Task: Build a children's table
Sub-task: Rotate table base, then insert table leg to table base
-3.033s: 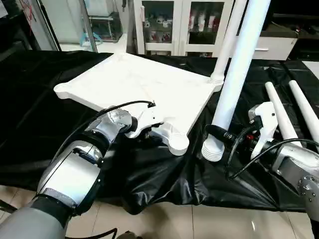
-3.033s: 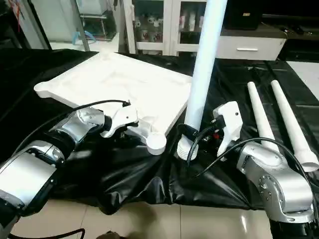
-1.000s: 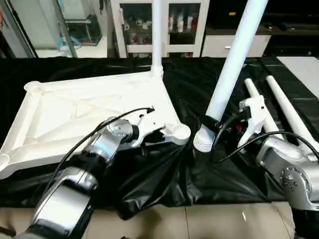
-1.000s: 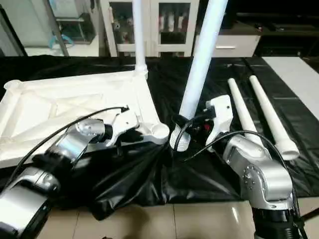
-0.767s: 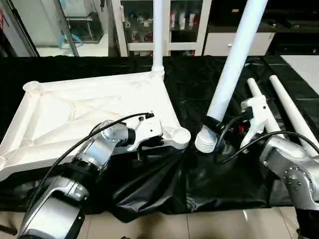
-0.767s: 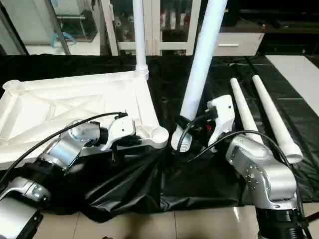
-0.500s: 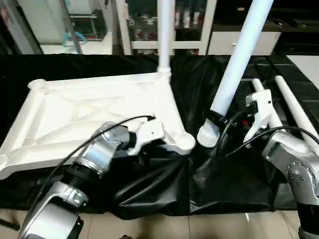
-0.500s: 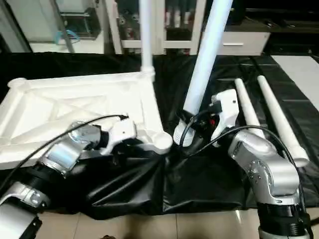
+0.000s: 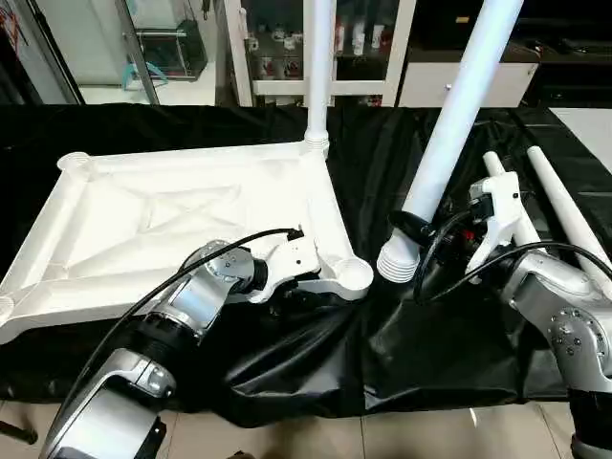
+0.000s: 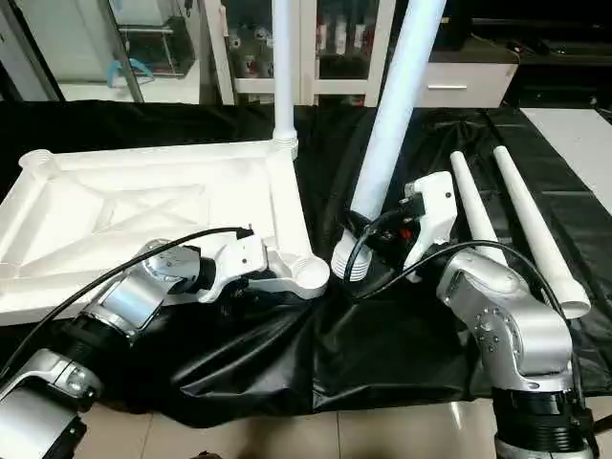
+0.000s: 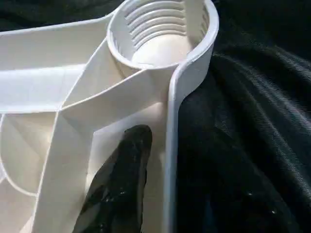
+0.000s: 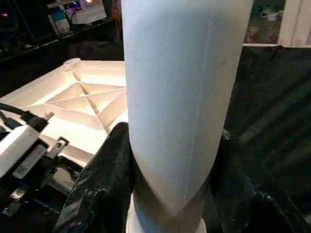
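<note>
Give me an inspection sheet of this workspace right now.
Surface: black cover, wrinkled at the near edge.
Job's things: tabletop lies underside up; one leg stands in its far corner socket; two loose legs lie on the right.
Clutter: nothing seen.
Pincers: left pincer at the tabletop's rim beside the empty near corner socket, one finger inside the rim; right pincer grips a tilted leg near its ribbed end.
Cables: black cables along both wrists.
Surroundings: white glass-door cabinet behind, tiled floor.

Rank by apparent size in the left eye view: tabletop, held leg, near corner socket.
1. tabletop
2. held leg, gripped by the right hand; it is nearer the camera, so true size is unsure
3. near corner socket
</note>
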You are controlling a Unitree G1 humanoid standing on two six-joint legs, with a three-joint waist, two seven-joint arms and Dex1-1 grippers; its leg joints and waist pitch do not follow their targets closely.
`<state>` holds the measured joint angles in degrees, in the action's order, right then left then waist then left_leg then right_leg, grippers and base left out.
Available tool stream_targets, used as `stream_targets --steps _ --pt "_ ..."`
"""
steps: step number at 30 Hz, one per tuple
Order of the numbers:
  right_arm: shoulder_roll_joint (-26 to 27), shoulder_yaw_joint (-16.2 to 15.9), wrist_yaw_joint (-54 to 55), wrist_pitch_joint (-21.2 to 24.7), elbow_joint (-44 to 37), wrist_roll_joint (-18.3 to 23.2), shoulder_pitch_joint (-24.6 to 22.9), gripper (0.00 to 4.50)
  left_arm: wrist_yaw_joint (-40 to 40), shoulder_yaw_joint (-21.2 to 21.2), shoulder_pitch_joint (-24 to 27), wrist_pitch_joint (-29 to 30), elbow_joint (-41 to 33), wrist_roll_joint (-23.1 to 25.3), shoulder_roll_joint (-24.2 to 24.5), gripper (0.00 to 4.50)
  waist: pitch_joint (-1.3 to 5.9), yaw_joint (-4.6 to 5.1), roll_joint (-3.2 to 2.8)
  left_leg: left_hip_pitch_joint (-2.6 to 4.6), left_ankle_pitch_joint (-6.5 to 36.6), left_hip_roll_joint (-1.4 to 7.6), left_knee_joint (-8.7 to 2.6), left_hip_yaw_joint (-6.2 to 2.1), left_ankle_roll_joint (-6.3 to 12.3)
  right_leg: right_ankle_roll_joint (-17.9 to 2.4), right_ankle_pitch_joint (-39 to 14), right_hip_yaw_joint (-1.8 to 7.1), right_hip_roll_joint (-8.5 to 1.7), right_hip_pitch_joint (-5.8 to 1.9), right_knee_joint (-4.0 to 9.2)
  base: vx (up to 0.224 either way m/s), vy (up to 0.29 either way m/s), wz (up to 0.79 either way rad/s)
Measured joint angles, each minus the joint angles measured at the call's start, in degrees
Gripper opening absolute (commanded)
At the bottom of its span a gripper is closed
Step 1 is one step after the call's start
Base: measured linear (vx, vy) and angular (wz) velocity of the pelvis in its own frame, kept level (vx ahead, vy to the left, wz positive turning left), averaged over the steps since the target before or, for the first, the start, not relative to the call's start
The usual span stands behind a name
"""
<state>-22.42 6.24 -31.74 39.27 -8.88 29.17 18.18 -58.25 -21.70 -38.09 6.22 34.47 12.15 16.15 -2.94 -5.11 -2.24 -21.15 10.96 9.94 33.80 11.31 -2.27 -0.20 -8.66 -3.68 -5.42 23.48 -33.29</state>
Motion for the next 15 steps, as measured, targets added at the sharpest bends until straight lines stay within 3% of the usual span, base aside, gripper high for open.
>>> stream_targets --steps 15 --pt "1.08 -1.85 -2.02 -0.96 2.99 -0.07 2.58 1.80 -1.48 1.25 0.02 -0.50 0.89 -2.32 1.04 0.45 -0.08 0.14 0.28 -0.03 -0.02 0.01 0.10 -0.01 -0.02 0.00 0.00 0.02 0.00 0.11 -0.25 0.000 0.000 0.00"
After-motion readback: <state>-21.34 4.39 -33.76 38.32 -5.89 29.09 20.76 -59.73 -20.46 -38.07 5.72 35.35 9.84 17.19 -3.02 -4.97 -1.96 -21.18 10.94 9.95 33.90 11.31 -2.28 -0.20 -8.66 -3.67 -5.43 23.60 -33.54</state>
